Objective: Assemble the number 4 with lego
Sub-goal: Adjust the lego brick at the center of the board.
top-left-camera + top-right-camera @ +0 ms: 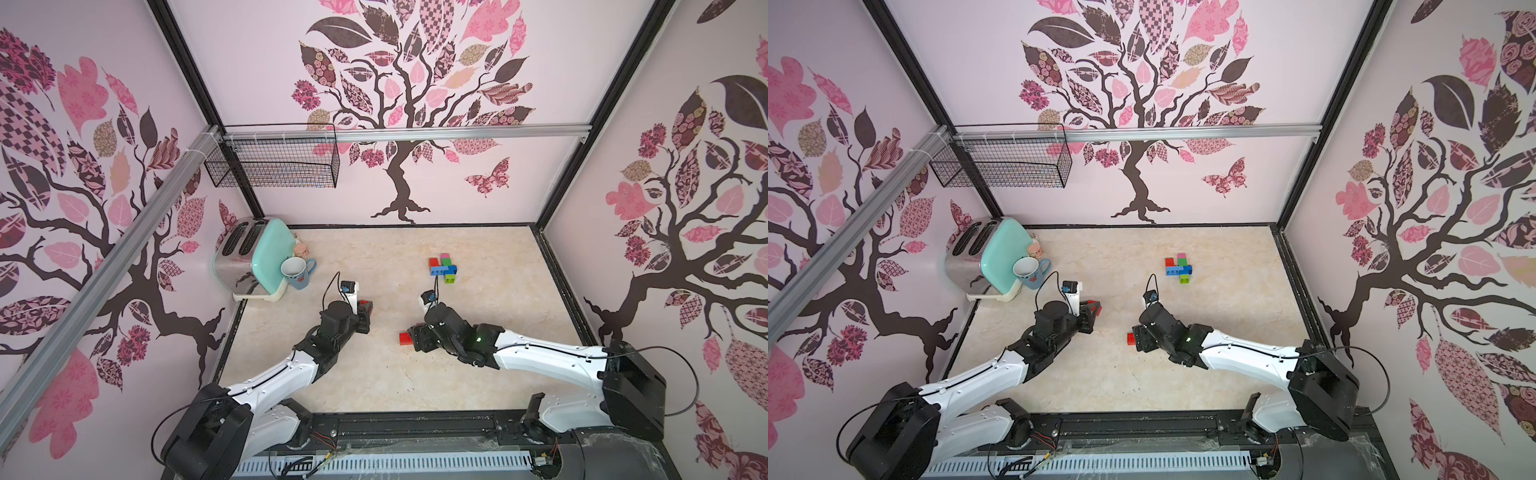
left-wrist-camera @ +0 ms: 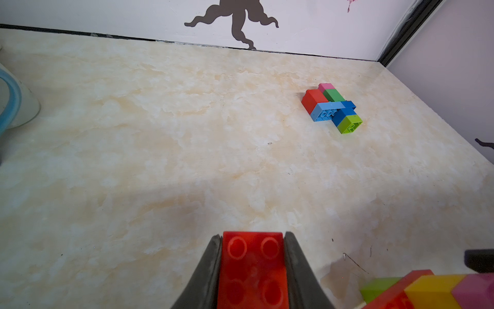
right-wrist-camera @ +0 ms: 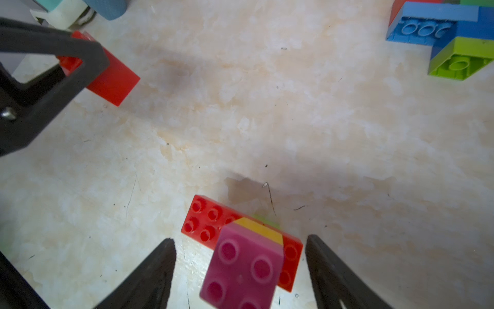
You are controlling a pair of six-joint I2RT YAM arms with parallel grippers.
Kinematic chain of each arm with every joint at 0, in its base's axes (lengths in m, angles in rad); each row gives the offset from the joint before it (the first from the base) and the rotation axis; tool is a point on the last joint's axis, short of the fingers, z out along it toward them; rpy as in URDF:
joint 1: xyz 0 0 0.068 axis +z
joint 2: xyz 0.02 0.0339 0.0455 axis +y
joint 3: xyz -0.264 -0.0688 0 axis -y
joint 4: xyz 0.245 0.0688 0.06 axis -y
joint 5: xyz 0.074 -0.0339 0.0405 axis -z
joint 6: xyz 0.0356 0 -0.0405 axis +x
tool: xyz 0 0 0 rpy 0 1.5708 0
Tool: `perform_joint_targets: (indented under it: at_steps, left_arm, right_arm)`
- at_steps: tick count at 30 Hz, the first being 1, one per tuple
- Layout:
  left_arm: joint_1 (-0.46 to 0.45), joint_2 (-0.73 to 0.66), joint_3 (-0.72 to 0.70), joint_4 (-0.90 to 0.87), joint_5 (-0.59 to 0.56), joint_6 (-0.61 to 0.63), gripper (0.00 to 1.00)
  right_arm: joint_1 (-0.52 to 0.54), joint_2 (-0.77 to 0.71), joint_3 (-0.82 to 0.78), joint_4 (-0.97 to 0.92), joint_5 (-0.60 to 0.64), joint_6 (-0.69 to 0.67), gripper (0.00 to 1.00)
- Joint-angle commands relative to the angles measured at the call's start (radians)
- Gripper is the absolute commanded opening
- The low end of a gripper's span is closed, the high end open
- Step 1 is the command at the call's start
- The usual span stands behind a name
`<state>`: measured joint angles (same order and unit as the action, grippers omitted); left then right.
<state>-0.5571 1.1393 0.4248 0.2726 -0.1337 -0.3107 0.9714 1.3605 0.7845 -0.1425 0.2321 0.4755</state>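
1. Cream-marbled table point(image 1: 374, 374) carries, nearest the robot's base, a long red brick point(image 3: 211, 222) lying flat with its studs up. A yellow brick point(image 3: 260, 227) sits on it, a pink brick point(image 3: 243, 270) tops the yellow one, and a green brick point(image 2: 379, 287) peeks out just behind the stack.
2. The right gripper point(image 3: 239, 239) hangs over that stack with its jaws spread wide, one on either side of the pink brick. A strip of table shows in each gap, so it has hold of nothing.
3. A little farther out, on the robot's left, the left gripper point(image 2: 252, 235) is clamped tight on a red four-stud brick point(image 2: 252, 270). Its fingers point(image 2: 211, 267) press against two opposite sides, and the studs face the wrist camera.
4. Farther still, toward the robot's right, a cluster of bricks point(image 1: 440, 270) rests on the table, well apart from both grippers. Red, pink, green, light blue, dark blue and lime pieces are joined together. The hollow undersides of the light blue and lime ones face the robot.
5. At about the same depth on the left, a blue mug point(image 1: 299, 282) stands upright with its white inside showing. It is just beside a mint and chrome toaster point(image 1: 270, 249) whose two slots are visible.
6. Farthest back, a black wire basket point(image 1: 274, 170) hangs from the rail on the rear wall, above the toaster corner.
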Motion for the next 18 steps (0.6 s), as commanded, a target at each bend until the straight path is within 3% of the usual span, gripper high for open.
perform_joint_targets:
  at_steps: [1, 6, 18]
  left_arm:
    - [0.002, -0.005, 0.058, -0.016, -0.012, -0.002, 0.0]
    - [0.001, 0.002, 0.087, -0.06, -0.026, 0.002, 0.0]
    - [0.002, 0.023, 0.117, -0.104, -0.061, -0.019, 0.0]
  right_arm:
    - [0.002, 0.036, 0.031, -0.099, 0.028, 0.003, 0.76]
    - [0.006, 0.072, 0.058, -0.159, 0.067, 0.006, 0.7]
    - [0.024, 0.111, 0.06, -0.031, 0.085, -0.083, 0.53]
